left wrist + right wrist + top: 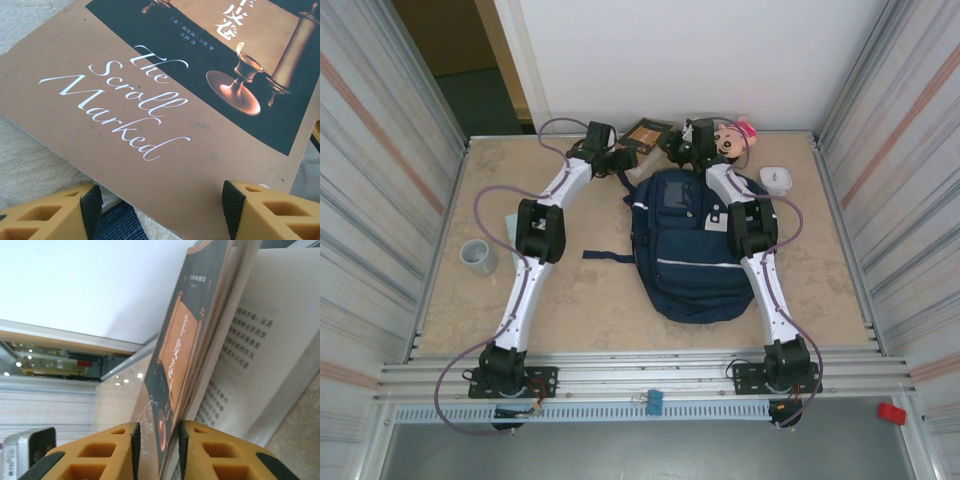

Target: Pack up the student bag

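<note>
The left arm (535,232) and the right arm (758,232) both reach far forward, wrists turned inward toward each other, the left claw (162,207) with jaws wide apart, the right claw (157,440) pinched on the cover of a book (185,355).

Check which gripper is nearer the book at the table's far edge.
Right. The right gripper has its fingers on either side of the book's raised cover. The left gripper hovers open above the front cover, gripping nothing.
</note>
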Controlling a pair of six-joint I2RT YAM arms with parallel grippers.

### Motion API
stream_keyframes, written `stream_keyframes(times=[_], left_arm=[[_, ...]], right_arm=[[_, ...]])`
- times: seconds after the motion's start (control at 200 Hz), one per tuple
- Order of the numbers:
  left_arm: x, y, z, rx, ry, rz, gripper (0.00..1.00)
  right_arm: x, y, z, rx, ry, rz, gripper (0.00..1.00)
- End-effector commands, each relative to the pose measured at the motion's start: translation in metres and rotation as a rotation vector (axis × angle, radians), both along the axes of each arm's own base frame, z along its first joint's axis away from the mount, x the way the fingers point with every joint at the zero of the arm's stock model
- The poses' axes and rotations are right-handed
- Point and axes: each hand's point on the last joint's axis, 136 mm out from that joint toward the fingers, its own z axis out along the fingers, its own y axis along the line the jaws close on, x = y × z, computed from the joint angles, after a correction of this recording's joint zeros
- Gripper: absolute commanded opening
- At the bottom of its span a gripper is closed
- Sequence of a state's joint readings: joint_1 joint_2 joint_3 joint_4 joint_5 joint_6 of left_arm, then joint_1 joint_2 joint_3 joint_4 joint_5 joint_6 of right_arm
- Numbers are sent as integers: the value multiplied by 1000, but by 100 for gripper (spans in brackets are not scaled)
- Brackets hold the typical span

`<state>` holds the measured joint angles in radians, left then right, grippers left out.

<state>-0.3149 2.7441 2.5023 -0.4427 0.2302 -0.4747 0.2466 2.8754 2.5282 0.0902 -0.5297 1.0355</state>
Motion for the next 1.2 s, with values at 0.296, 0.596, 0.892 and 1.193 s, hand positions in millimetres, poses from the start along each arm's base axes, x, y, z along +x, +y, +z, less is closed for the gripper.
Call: stream_keyframes(times=[0.296,0.596,0.892,1.193], left_arm=[[2,-16,25,-112,-68,-42,68],[-1,-16,23,-97,-60,-58,66],[-7,0,78,90,-257,-146,70],[-5,-11,89,290,-431,-313,74]], right_arm=[[1,7,-14,72,0,11,27],[1,6,-34,57,50,-21,4],[-2,10,-16,65,20,11,0],[-6,22,9,86,-26,40,0]])
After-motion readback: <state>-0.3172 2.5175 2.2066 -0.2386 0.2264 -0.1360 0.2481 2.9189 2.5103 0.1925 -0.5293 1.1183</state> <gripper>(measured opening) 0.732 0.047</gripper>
